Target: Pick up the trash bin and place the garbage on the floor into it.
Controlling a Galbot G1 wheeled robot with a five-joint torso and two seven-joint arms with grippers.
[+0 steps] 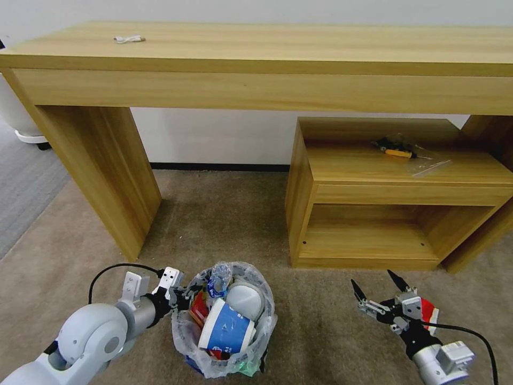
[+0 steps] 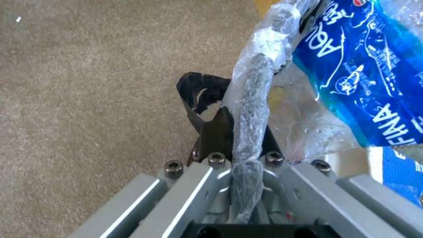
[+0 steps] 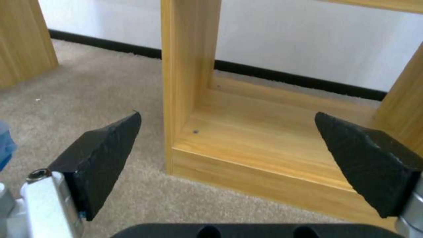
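The trash bin [image 1: 224, 342] is seen on the floor [image 1: 224, 224] — beige-brown carpet — in front of a long wooden desk [image 1: 267, 59] set against a white wall [image 1: 214, 133]. The bin is packed with garbage [image 1: 227, 321]: a blue-white paper cup, a small clear bottle, red wrappers, a pale rounded item. The bin's bag-wrapped rim [image 2: 251, 99] is clamped by the left gripper [image 1: 181, 295] on the robot's left side of the bin; in the left wrist view the rim is seen pinched between the black fingers [image 2: 216, 129].

The right gripper [image 1: 377, 292] is held low over bare carpet, well apart from the bin, jaws spread wide, nothing between them. A low wooden shelf unit [image 1: 395, 192] is seen beyond it, with a black-orange tool in a clear bag [image 1: 398, 149] on top. A strip of grey ribbed carpet [image 1: 26, 187] is visible at far left, and a small white item [image 1: 129, 39] lies on the desk — it cannot be identified.
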